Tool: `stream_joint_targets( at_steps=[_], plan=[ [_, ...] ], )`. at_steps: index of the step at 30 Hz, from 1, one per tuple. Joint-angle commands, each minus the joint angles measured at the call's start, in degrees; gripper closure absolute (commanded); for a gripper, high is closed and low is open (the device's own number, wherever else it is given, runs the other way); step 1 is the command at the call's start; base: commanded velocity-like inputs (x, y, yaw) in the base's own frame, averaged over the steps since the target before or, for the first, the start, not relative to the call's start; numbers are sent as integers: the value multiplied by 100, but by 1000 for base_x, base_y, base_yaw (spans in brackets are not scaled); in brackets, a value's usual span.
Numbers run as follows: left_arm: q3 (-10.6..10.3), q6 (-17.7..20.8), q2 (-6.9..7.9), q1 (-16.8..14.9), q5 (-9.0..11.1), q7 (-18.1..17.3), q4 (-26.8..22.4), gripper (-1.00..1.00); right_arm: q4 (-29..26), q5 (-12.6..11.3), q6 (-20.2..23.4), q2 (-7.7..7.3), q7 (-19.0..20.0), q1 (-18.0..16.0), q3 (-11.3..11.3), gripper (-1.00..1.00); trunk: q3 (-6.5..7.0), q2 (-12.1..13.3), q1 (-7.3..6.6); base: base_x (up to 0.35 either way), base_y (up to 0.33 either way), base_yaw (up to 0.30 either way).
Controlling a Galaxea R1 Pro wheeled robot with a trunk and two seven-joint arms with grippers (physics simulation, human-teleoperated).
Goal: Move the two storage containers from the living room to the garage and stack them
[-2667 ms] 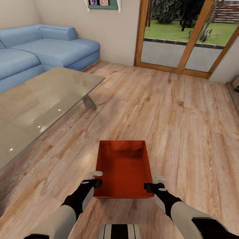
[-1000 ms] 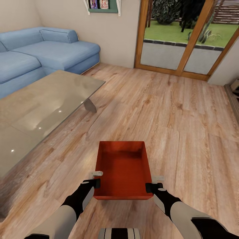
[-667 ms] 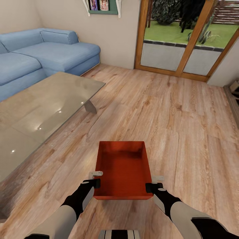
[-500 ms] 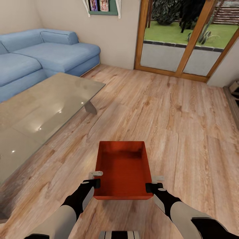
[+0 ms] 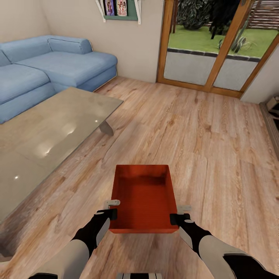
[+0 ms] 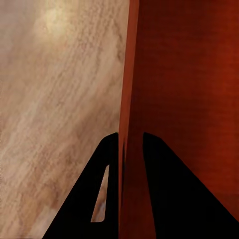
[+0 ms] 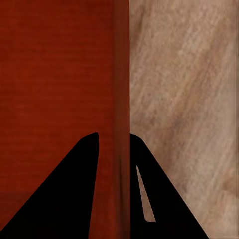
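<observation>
A two-armed robot carries an orange-red storage container (image 5: 143, 197) through the living room, the open-topped bin held level in front of its trunk above the light wood-plank floor (image 5: 217, 147). The left hand (image 5: 112, 208) is clenched on the container's left wall near its near corner, and the right hand (image 5: 180, 213) is clenched on the right wall opposite. From the left wrist, the left hand (image 6: 130, 142) has one dark finger on either side of the thin red wall (image 6: 130, 74), with the planks on the outer side and the bin's inside on the other. From the right wrist, the right hand (image 7: 113, 139) pinches its wall (image 7: 122, 59) the same way. The container's inside is bare, its far wall in shadow.

To the left stands a glass-topped low table (image 5: 46, 131), its top catching bright ceiling reflections, one leg showing under its far-right corner. Beyond it, in the far left corner, sits a blue corner sofa (image 5: 58, 66) against the cream wall. A green wall shelf (image 5: 118, 9) with upright books hangs above the sofa's right end. At far right, wood-framed glass doors (image 5: 217, 50) look out on a lawn and shrubs.
</observation>
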Motion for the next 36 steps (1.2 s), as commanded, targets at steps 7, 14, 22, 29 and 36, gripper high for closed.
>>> stream_joint_targets(
  at_steps=[7,14,22,29,36],
  plan=[
    [-4,49,7,0,-74,75,-13,100,5,46,-23,-15,-55,-4,-82,100,123,281,-155,0,0,0],
    [0,49,7,0,-74,75,-13,100,5,43,-1,-15,-55,-4,-82,100,249,562,-309,0,0,0],
    [-1,49,7,0,-74,75,-13,100,5,46,6,20,-55,-4,-82,100,392,882,-484,0,0,0],
    [-2,49,7,0,-74,75,-13,100,5,46,-2,20,-55,-4,-82,100,518,1163,-638,0,0,0],
    [-4,49,7,0,-74,75,-13,100,5,46,-9,20,-55,-4,-82,100,644,1444,-792,0,0,0]
  ],
)
